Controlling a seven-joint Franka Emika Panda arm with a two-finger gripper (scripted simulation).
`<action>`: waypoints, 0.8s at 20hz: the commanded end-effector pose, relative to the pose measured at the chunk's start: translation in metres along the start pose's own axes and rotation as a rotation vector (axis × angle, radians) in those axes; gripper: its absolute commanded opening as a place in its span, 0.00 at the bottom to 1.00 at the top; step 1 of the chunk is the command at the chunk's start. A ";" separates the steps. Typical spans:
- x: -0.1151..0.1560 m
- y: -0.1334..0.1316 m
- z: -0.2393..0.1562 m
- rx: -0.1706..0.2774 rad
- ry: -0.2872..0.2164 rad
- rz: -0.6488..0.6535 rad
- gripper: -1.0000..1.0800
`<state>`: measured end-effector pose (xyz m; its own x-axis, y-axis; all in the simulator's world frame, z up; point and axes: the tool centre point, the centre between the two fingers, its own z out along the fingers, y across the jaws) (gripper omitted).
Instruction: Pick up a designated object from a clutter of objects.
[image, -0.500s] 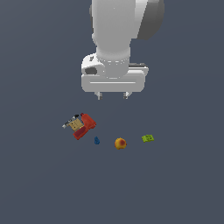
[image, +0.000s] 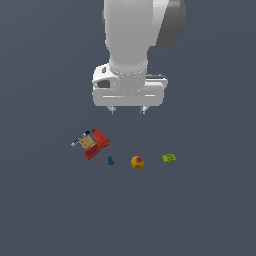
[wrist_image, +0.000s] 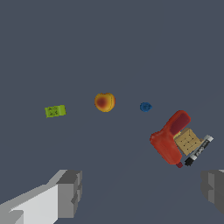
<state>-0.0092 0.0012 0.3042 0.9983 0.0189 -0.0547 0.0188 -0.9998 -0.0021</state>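
Red glossy elongated piece with rounded ends (image: 96, 144) is my target; it lies on the flat grey floor (image: 45, 210), toward the exterior view's left end of the scattered row, touching the tan boxy item with a black-and-white stick (image: 86, 141) that sits against its side.

Change since half a second ago: almost none. The white parallel gripper (image: 128, 110) has come down only slightly, if at all, and none of the clutter has shifted except the orange-red ball, which has rolled slightly. My read is that I'm early in the approach, with no contact made yet.

Gripper state: fingers spread wide, nothing between them. In the wrist view both fingertips (wrist_image: 70, 192) frame bare floor, and the red piece (wrist_image: 169, 136) sits off to one side of the gap, not centred. In the exterior view the gripper hangs well above the items, roughly over the gap between the red piece and the orange-red ball (image: 137, 162).

Next, I judge, comes a lateral shift toward the red piece, probably a wrist rotation to close across its narrow width, then the descent. The risk is the tan item: it's touching the target, so a finger could land on it or drag it along.

Others are well apart: tiny blue piece (image: 110, 160), ball, and flat green block (image: 169, 158).

Containers: none in view; everything lies loose on the floor.
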 end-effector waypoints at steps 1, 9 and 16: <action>0.000 0.000 0.001 0.001 -0.001 0.000 1.00; 0.009 0.018 0.030 0.027 -0.008 0.051 1.00; 0.020 0.057 0.090 0.071 -0.020 0.162 1.00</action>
<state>0.0057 -0.0452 0.2289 0.9907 -0.1132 -0.0751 -0.1175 -0.9915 -0.0550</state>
